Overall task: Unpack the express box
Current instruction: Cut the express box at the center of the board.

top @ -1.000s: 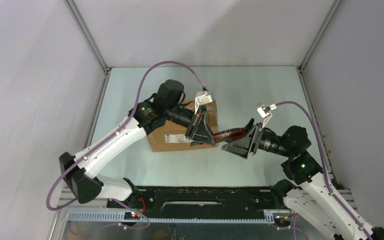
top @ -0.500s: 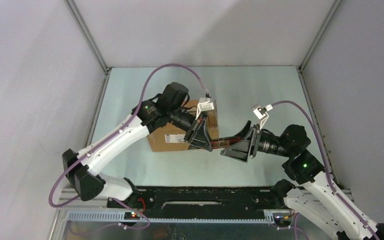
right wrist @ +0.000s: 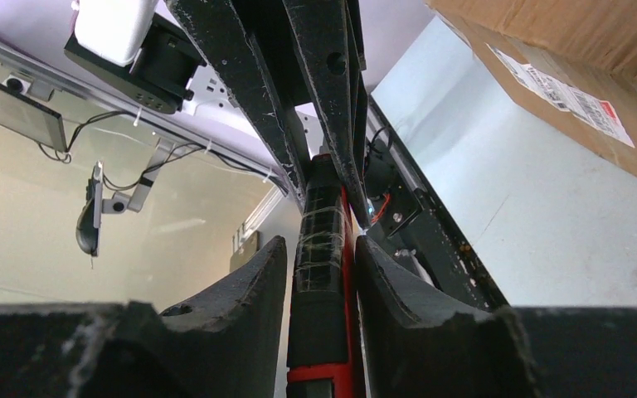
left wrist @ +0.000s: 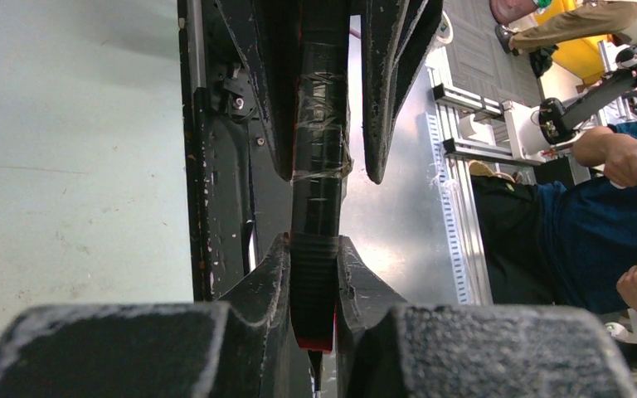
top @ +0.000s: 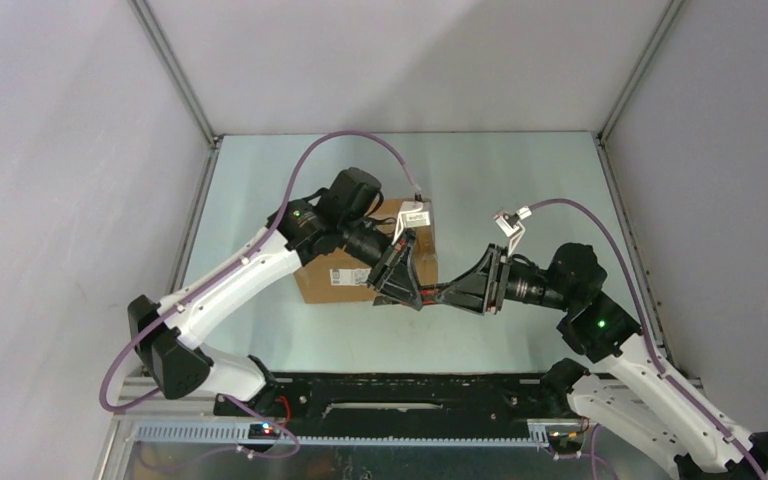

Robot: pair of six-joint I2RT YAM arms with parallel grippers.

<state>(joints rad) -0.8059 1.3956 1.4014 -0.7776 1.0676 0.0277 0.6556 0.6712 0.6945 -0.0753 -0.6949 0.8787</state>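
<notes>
I see the express box (top: 315, 282) sitting flaps shut on the desk (top: 520, 180), around the middle and a little toward the left edge, its white label (top: 346, 277) facing the near edge. My left arm reaches across it. The left gripper (left wrist: 311, 249) has its jaws clenched on a black and red tool (left wrist: 319, 124) wrapped in clear tape, held just off the box's near right corner. The right gripper (right wrist: 321, 249) meets it head-on, jaws straddling the same tool closely. I cannot tell whether they actually pinch it.
</notes>
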